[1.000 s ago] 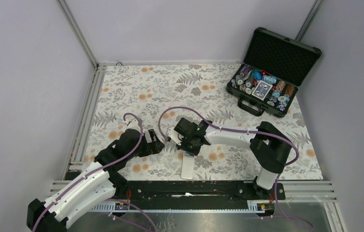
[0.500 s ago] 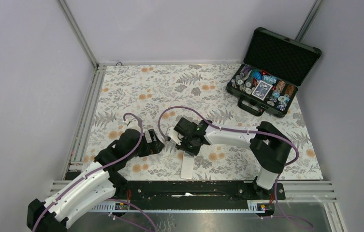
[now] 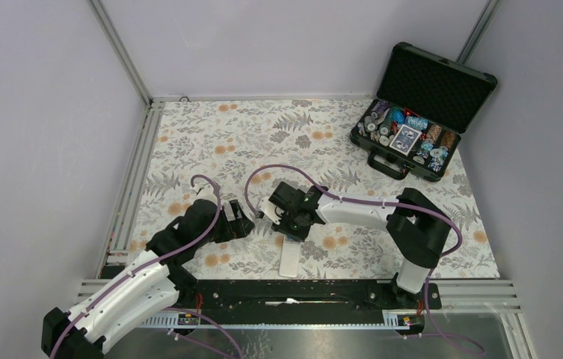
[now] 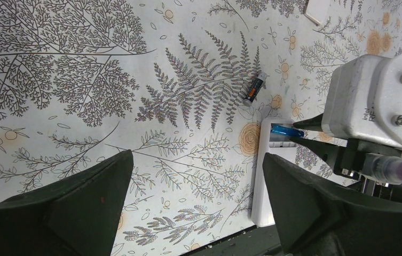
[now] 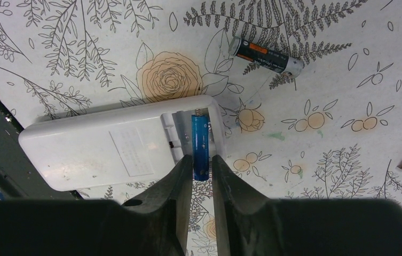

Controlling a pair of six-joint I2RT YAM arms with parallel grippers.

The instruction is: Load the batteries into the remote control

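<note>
My right gripper (image 5: 202, 165) pinches the blue battery (image 5: 199, 138), pointing up the frame, lined up in the slot of the remote (image 5: 102, 154) at mid frame. My left gripper (image 4: 197, 160) is wide open, the other battery (image 5: 265, 55) upper right

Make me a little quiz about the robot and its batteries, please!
1. True or false: the left gripper is open and holds nothing.
2. Pick one: what colour is the battery that the right gripper pinches at the remote control's open bay? A red, B blue, C green.
3. Fill in: the second battery lies loose on the ___, just beyond the remote control.

Key: 1 true; 2 B; 3 table.
</note>
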